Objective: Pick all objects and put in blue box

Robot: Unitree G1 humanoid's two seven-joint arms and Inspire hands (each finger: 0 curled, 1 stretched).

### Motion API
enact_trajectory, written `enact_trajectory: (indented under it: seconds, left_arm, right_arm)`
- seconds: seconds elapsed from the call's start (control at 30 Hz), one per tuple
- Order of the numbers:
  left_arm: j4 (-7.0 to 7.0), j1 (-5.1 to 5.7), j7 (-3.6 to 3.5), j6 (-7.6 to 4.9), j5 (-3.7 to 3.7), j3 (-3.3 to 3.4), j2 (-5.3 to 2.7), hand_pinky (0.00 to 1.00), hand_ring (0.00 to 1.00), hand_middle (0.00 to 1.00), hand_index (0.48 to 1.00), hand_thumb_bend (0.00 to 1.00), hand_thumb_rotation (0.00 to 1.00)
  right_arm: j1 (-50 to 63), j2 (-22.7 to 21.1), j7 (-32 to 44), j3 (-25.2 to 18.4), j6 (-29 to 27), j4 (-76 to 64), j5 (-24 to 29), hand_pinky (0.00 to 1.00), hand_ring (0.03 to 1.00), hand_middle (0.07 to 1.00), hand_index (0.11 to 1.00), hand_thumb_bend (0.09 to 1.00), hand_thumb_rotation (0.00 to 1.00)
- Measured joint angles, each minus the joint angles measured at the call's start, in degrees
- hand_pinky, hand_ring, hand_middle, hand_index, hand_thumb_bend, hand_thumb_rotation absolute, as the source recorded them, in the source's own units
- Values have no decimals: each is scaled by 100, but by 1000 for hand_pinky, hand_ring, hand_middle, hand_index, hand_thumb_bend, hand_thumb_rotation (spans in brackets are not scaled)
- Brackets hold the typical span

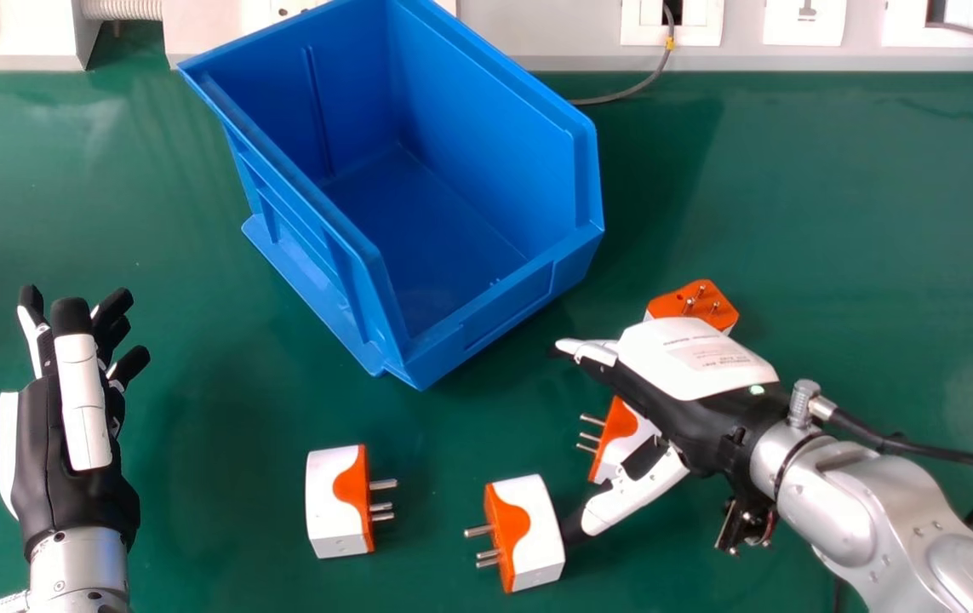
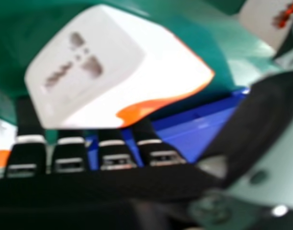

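With its low front edge turned toward the near right, the blue box (image 1: 486, 170) stands upright on the green table (image 1: 835, 213), and the four white-and-orange adapters all lie outside it. Right of the box's front, the right hand (image 1: 699, 366) is low over the table, palm down, its fingers (image 2: 70, 153) straight and its thumb (image 1: 635, 494) held well away from them. The middle adapter (image 1: 622, 438), to the near right of the box, sits in that gap with its prongs toward the left; in the right hand view it lies right against the camera's side of the fingers, blue plastic of the box behind them, though whether the fingers touch it I cannot tell. The far adapter (image 1: 695, 305) rests just right of the box, partly behind the hand, prongs up. On the near side of the box, the near adapter (image 1: 537, 532) has its prongs pointing left, with the thumb's tip at its right side, touching or just beside it, I cannot tell which. The left adapter (image 1: 333, 502), nearer the robot than the box's front corner, points its prongs right, toward the near adapter. Well to the left of the box, the left hand (image 1: 35, 443) has its fingers loosely spread. A grey cable (image 1: 639, 85) runs behind the box's right side.
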Motion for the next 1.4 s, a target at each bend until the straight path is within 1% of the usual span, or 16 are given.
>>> enact_trajectory:
  seconds: [0.23, 0.4, 0.73, 0.8, 0.83, 0.87, 0.93, 1.0, 1.03, 1.07, 1.13, 1.17, 1.2, 1.27, 1.33, 1.4]
  left_arm:
    - [-21, 0, 1, 31, 5, -2, 0, 862, 913, 874, 954, 971, 969]
    - [-21, 0, 5, 59, 41, -1, 0, 859, 912, 874, 954, 966, 968]
    - [-24, 0, -26, 63, 42, 2, 0, 862, 912, 874, 954, 973, 969]
    - [-25, 0, -29, 64, 40, 2, 0, 863, 913, 874, 954, 974, 969]
    - [-25, 0, -31, 64, 41, 2, 0, 864, 914, 874, 954, 974, 969]
    - [-25, -1, -37, 64, 41, 1, 0, 864, 914, 874, 954, 974, 969]
    - [-24, -1, -56, 64, 41, 2, 1, 866, 915, 875, 955, 974, 969]
    - [-18, -2, -59, 63, 38, 9, 2, 868, 916, 875, 955, 974, 969]
    - [-14, -3, -61, 63, 38, 10, 4, 868, 916, 875, 955, 974, 969]
    - [-11, -2, -64, 63, 37, 15, 5, 869, 917, 875, 955, 974, 969]
    - [0, 0, -63, 64, 36, 47, 11, 869, 917, 875, 955, 974, 969]
    - [0, 0, -63, 64, 36, 50, 11, 869, 917, 875, 955, 974, 969]
    - [0, -1, -68, 65, 36, 49, 12, 869, 917, 875, 955, 974, 969]
    - [0, -1, -71, 64, 36, 49, 11, 870, 918, 876, 956, 974, 969]
    - [0, -1, -71, 65, 36, 49, 11, 870, 918, 876, 956, 974, 969]
    - [0, -7, -76, 64, 37, 47, 11, 870, 918, 876, 956, 974, 969]
  right_arm:
    - [-131, 23, 282, 72, 221, -93, 9, 759, 803, 897, 907, 910, 525]
    - [-152, 34, 340, 69, 303, -112, 62, 768, 804, 897, 910, 910, 524]
    - [-169, 38, 353, 64, 355, -106, 83, 765, 797, 892, 905, 909, 504]
    - [-172, 57, 405, 64, 459, -149, 104, 763, 794, 889, 893, 909, 474]
    - [-170, 83, 454, 63, 565, -201, 105, 760, 788, 882, 878, 906, 431]
    - [-160, 109, 503, 63, 706, -277, 102, 760, 788, 882, 878, 906, 431]
    - [-104, 121, 556, 64, 931, -439, 57, 692, 750, 851, 815, 881, 275]
    - [-34, 122, 527, 64, 1082, -571, -51, 607, 688, 810, 759, 842, 176]
    - [-19, 125, 461, 62, 1130, -593, -108, 607, 688, 810, 759, 842, 176]
    - [9, 127, 362, 47, 1159, -595, -136, 554, 641, 772, 732, 778, 141]
    - [174, 137, 85, 23, 1143, -625, -133, 554, 641, 772, 732, 778, 141]
    - [271, 151, -93, 3, 1124, -630, -132, 516, 591, 714, 698, 724, 112]
    - [350, 154, -256, -20, 1107, -626, -129, 516, 591, 714, 698, 724, 112]
    - [455, 153, -526, -97, 1049, -574, -115, 467, 517, 636, 648, 646, 72]
    - [538, 167, -747, -113, 960, -535, -103, 467, 517, 636, 648, 646, 72]
    - [559, 177, -829, -171, 925, -494, -76, 450, 489, 610, 630, 618, 57]
